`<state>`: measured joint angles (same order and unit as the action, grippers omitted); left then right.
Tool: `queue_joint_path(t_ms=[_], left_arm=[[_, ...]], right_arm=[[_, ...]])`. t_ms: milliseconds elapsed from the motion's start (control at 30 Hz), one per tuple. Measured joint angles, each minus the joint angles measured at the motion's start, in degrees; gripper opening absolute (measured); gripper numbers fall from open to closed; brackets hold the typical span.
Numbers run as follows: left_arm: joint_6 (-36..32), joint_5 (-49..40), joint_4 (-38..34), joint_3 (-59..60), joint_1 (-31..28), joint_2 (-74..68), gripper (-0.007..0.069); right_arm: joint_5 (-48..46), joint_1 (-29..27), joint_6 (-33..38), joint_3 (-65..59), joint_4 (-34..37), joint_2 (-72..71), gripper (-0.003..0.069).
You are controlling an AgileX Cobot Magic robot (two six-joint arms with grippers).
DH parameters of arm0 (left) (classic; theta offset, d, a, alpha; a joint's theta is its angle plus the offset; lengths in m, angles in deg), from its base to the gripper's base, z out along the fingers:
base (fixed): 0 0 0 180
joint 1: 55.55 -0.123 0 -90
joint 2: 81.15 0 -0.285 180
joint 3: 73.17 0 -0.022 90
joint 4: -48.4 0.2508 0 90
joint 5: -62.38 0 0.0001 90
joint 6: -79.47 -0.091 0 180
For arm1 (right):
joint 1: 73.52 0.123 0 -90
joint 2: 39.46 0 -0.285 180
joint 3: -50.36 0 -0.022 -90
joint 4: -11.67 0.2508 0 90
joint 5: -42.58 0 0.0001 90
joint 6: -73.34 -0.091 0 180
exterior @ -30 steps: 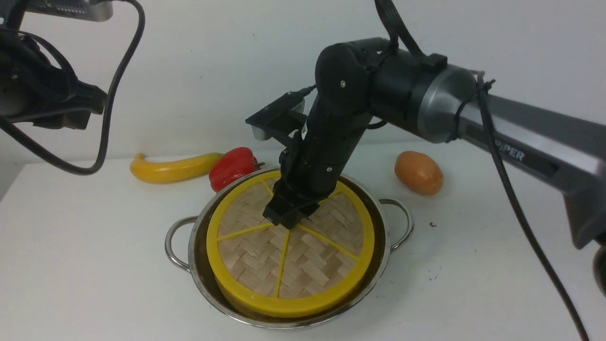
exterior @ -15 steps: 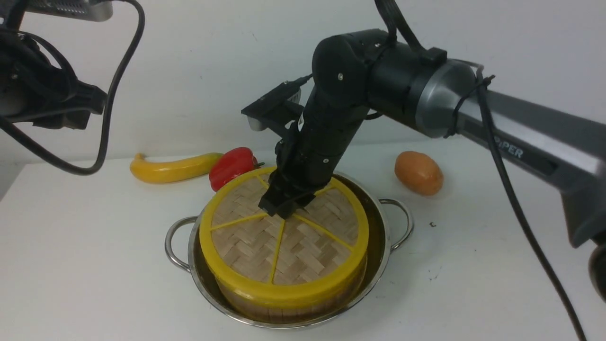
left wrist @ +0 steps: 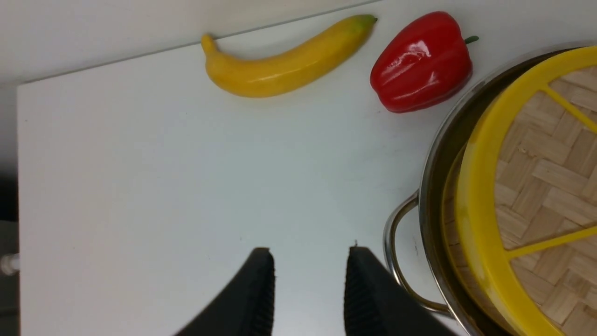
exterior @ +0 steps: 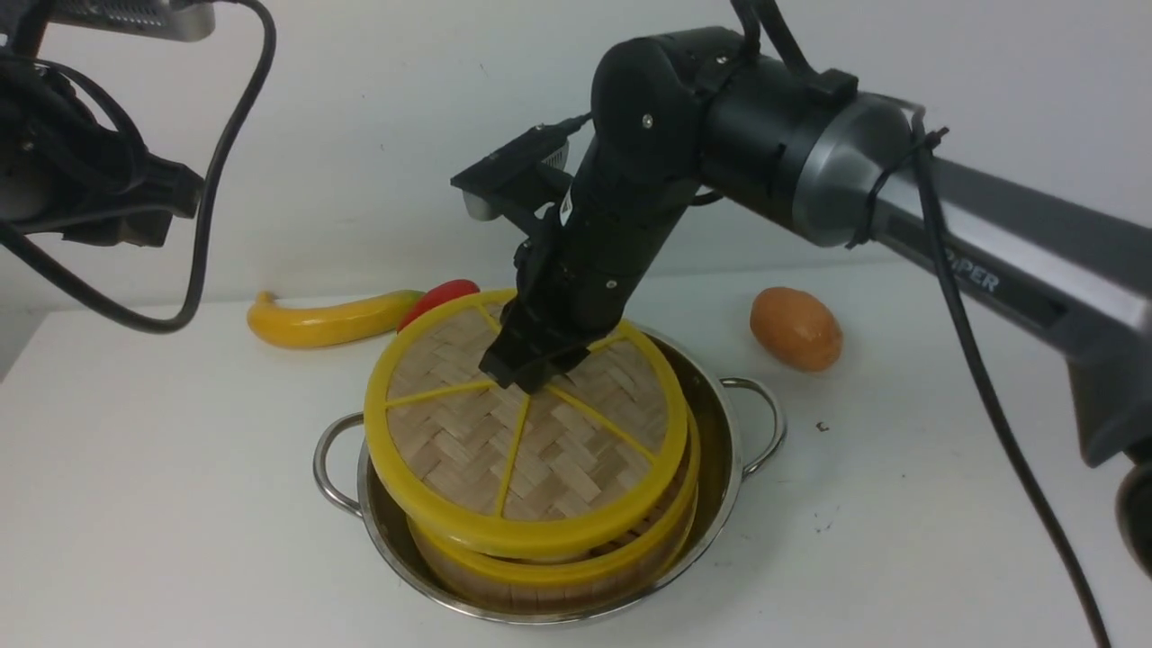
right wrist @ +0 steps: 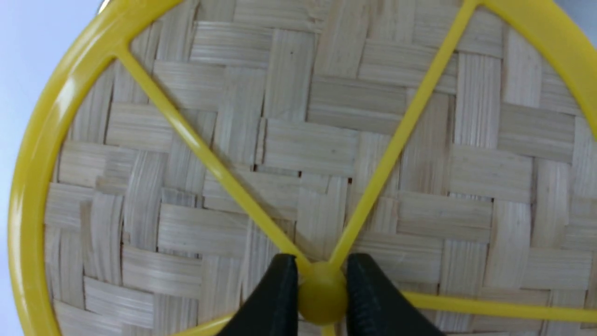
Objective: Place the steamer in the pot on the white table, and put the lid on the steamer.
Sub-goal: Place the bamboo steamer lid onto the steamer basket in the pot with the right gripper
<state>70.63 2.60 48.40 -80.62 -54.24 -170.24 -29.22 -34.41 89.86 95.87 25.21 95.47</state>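
- Pot [exterior: 717, 432]: stands on the white table [exterior: 180, 495], with one loop handle on its left side and one on its right.
- Steamer [exterior: 540, 576]: sits upright inside the pot. Its yellow top rim stands higher than the pot's steel rim.
- Lid [exterior: 504, 450]: hangs just above the steamer, slightly tilted and offset toward the pot's left handle [left wrist: 396, 261]. On the near side of the pot, a gap shows between the lid's rim and the steamer's rim. Contact at the far side cannot be told.
- Right gripper [right wrist: 322, 261]: reaches down over the centre of the pot. Its jaws pinch the lid's yellow centre knob [right wrist: 322, 294], one finger on each side.
- Left gripper [left wrist: 308, 254]: hangs over bare table to the left of the pot, high up and well away from the left handle. Its jaws stand apart with a clear gap and hold nothing.
- Banana [exterior: 324, 319]: lies behind the pot, to its left.
- Red pepper [exterior: 441, 295]: lies just behind the pot's rear-left rim, partly hidden by the lid.
- Potato [exterior: 796, 328]: lies behind the pot to its right, apart from it.
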Motion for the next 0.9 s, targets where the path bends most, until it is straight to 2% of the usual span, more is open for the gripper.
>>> queue_joint_path(t_ms=[433,900], left_arm=[[0.0,0.0,0.0,0.0,0.0,0.0,0.0207],[0.0,0.0,0.0,0.0,0.0,0.0,0.0207]], right_arm=[[0.0,0.0,-1.0,0.0,-3.0,2.0,0.0118],[0.8,0.0,-1.3,-1.7,-0.7,2.0,0.0118]])
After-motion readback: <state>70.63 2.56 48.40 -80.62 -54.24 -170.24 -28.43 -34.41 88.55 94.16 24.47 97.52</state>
